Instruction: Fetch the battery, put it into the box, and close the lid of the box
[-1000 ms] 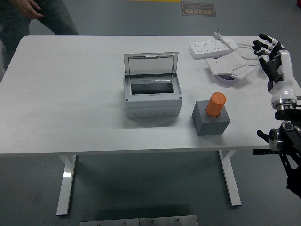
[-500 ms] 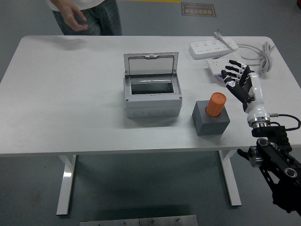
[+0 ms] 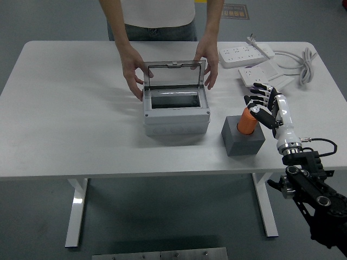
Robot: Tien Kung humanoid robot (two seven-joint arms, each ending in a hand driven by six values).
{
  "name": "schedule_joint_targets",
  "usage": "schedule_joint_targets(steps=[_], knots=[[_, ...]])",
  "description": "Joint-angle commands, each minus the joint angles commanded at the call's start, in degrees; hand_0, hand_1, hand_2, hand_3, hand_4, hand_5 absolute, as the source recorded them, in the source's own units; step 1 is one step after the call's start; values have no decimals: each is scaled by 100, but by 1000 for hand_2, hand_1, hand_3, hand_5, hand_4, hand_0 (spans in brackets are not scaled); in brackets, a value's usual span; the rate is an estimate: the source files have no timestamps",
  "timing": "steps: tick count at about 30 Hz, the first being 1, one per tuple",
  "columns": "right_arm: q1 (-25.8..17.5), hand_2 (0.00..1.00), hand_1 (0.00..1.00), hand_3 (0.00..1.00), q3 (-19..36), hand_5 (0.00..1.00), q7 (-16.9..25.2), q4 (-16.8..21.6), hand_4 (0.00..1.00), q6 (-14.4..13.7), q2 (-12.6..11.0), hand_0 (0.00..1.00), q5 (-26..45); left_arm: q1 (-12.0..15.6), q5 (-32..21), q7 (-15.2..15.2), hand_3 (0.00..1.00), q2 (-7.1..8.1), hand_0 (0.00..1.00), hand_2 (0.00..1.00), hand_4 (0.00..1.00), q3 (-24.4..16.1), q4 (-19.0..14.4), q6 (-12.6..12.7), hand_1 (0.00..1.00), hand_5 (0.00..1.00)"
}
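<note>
Fetching step: my right hand (image 3: 264, 108), fingers (image 3: 258, 101) spread and empty, reaches for the orange battery (image 3: 248, 121) (upright in its grey holder (image 3: 242, 138)), at three o'clock from the open box (image 3: 175, 108). Next, close around it.

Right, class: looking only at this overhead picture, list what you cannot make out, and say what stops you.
- Right hand near the orange battery: gap unclear, the fingers cover the battery's top.
- Box interior: too dark to see any contents.
- Person: cut off above the chest by the top edge.
- Left arm: outside the head view.
</note>
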Motion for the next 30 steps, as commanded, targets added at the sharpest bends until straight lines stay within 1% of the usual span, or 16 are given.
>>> schedule_joint_targets(steps=[7,9,10,15,16,21,22,27,28,30], knots=[[-23,686,658,728,-368,316,33,1,801,-58,-5,652,140,-15,0,-3,540,-3,541,616,270,3,2,-6,730,2],[-25,686,658,728,-441,316,40,-1,801,-75,-8,652,167,-21,-1,-6,540,-3,541,616,270,7,4,-9,730,2],[-23,669,645,714,-474,326,39,-8,804,-84,-12,651,171,-25,-8,-11,540,-1,540,616,269,14,7,-11,731,2],[-19,669,645,714,-616,326,35,-76,804,-117,-33,651,199,-50,6,-42,540,16,540,616,269,16,23,-30,731,2],[-19,637,617,674,-642,332,35,-88,797,-127,-36,608,203,-51,8,-45,540,19,541,617,268,16,25,-32,731,2],[2,637,617,674,-763,332,29,-113,797,-207,-43,608,202,-53,25,-40,540,27,541,617,268,8,23,-46,731,2],[6,609,595,641,-780,274,28,-113,769,-226,-43,585,202,-54,27,-40,539,28,537,615,259,6,23,-47,731,2],[28,609,595,641,-852,274,31,-101,769,-334,-52,585,271,-51,32,-42,539,14,537,615,259,2,24,-66,731,2],[32,596,592,624,-864,130,37,-93,669,-358,-55,575,305,-49,35,-38,539,10,533,616,255,-1,23,-71,731,2],[40,596,592,624,-889,130,48,-83,669,-395,-59,575,369,-48,43,-35,539,5,533,616,255,-6,22,-79,731,2]])
